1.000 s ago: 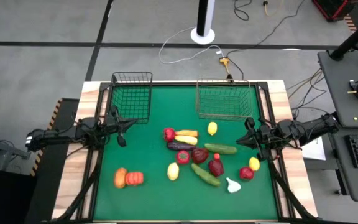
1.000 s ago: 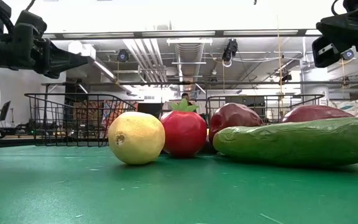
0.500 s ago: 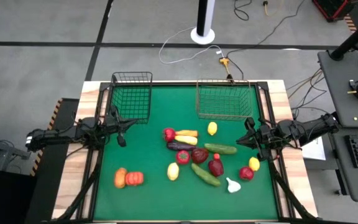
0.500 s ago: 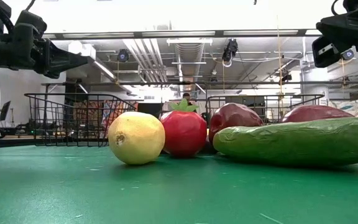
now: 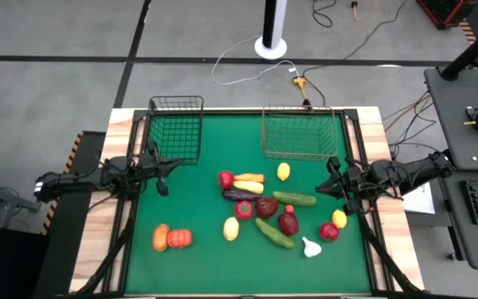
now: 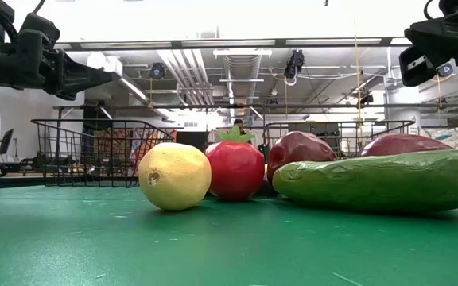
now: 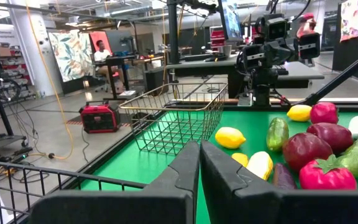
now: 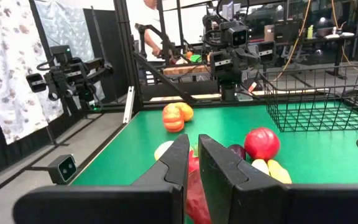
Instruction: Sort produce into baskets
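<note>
The produce (image 5: 264, 208) lies loose on the green mat: red, dark red, yellow and purple pieces, two green cucumbers (image 5: 295, 198) and a white garlic (image 5: 310, 247) mid-table, two orange pieces (image 5: 171, 237) near left. In the low view a yellow lemon (image 6: 174, 175) and a red tomato (image 6: 234, 168) rest on their undersides. The dark black basket (image 5: 177, 129) stands far left, the wider brownish basket (image 5: 299, 133) far right. My left gripper (image 5: 175, 166) hovers shut by the left edge (image 7: 199, 149). My right gripper (image 5: 320, 188) hovers shut by the right edge (image 8: 193, 142).
Wooden borders (image 5: 98, 208) and dark frame rails run along the mat's left and right sides. Open green mat lies along the near edge and between the two baskets. A person (image 7: 100, 51) shows in the room beyond the table.
</note>
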